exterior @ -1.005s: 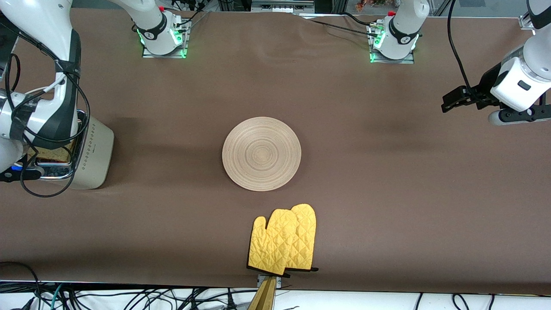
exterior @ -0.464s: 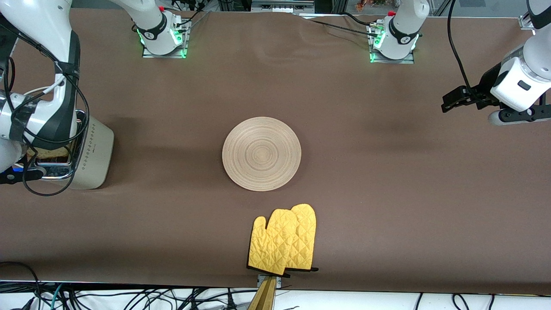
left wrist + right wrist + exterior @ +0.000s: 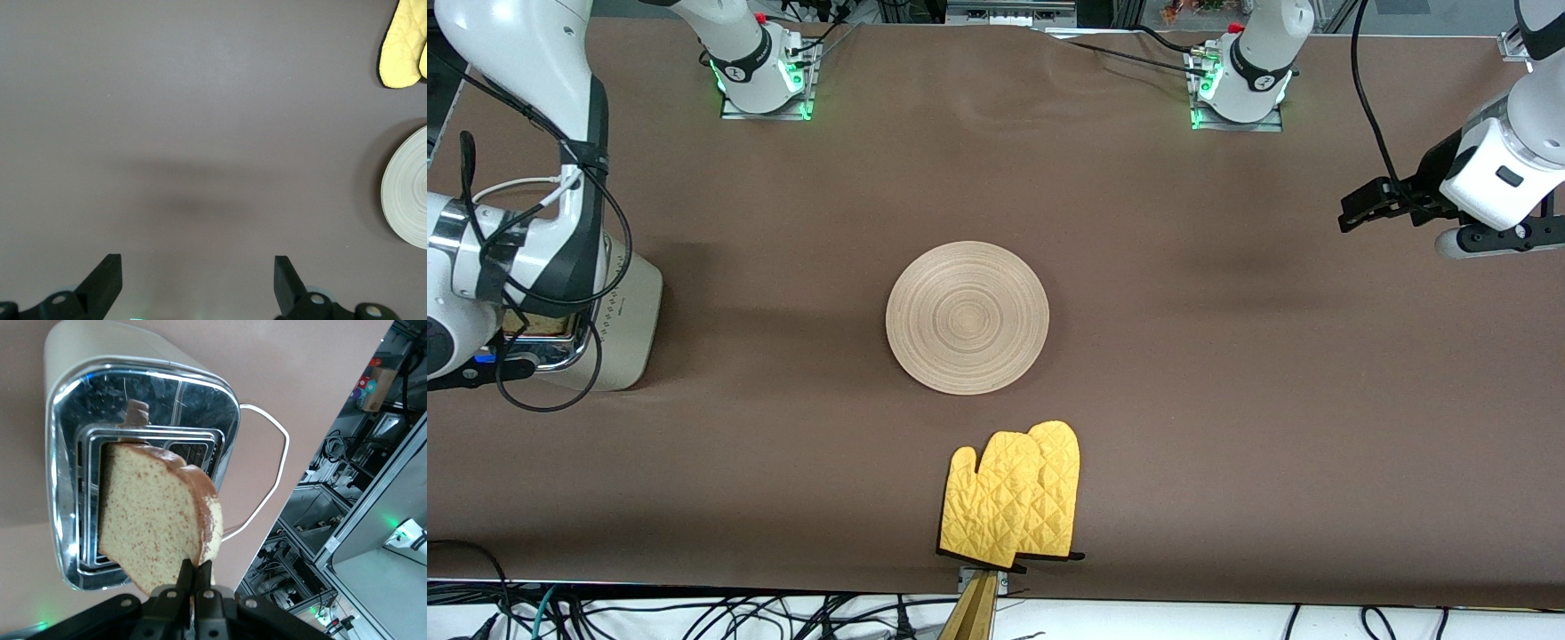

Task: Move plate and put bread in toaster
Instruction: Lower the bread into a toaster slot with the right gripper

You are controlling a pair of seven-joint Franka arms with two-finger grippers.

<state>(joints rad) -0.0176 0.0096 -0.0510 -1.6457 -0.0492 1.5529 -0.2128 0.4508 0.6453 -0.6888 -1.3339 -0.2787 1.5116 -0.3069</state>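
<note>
Over the past second the right arm has shifted above the toaster (image 3: pixel 618 311) at its end of the table (image 3: pixel 1227 400), now hiding more of the chrome top. Its right tool (image 3: pixel 195 581) is clenched on the bottom edge of the bread (image 3: pixel 160 513), whose top corner has reached a slot. The insertion looks begun, not finished.

The plate (image 3: pixel 967 317) lies bare mid-table, unmoved. The left tool (image 3: pixel 197 280) waits released over empty cloth at the left arm's end.

The bread is a squarish, speckled tan slice with dark crust. The toaster is cream with a mirror-bright top. The plate is round pale wood with ring grain. Quilted yellow oven mitts (image 3: pixel 1012 493) lie nearer the camera.
</note>
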